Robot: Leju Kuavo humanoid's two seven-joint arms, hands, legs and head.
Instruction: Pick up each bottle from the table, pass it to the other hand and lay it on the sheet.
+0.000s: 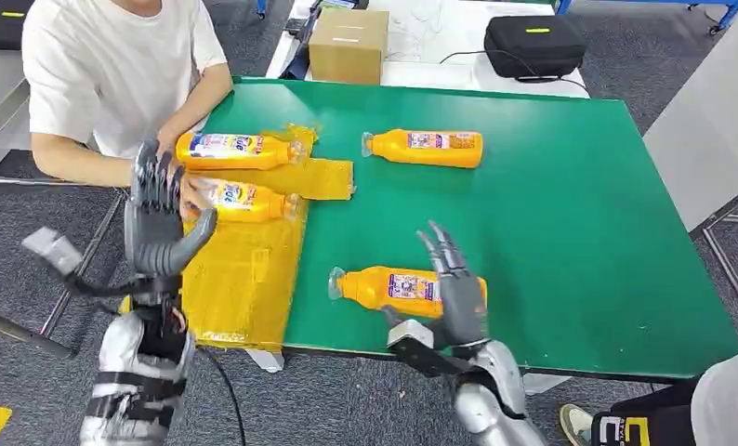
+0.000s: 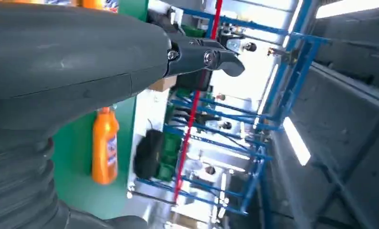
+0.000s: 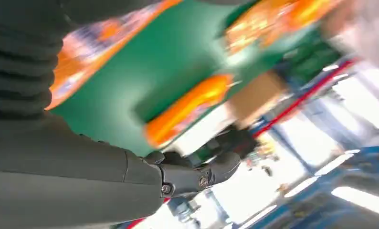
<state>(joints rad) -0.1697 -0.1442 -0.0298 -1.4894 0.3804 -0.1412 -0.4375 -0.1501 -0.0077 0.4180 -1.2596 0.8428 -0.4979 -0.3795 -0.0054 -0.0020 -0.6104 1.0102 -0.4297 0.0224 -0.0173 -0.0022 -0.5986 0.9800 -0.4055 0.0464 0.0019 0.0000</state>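
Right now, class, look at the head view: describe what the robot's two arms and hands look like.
Both arms are silver metal with dark joints. The left hand and right hand are grey, with darker slender fingers and a thick grey thumb. Black cables hang by the left arm, and a dark bracket sits at the right wrist.

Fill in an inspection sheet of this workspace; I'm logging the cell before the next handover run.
Surface: green table, yellow sheet on its left part.
Job's things: two bottles on the sheet; far bottle and near bottle lie on bare green.
Clutter: nothing seen on the table.
Hands: left robot hand raised over the sheet's edge, empty, fingers apart; right robot hand open above the near bottle.
Cables: dark cable hangs below the left arm.
Surroundings: person seated at the table's left, hand near the sheet; cardboard box and black case behind.
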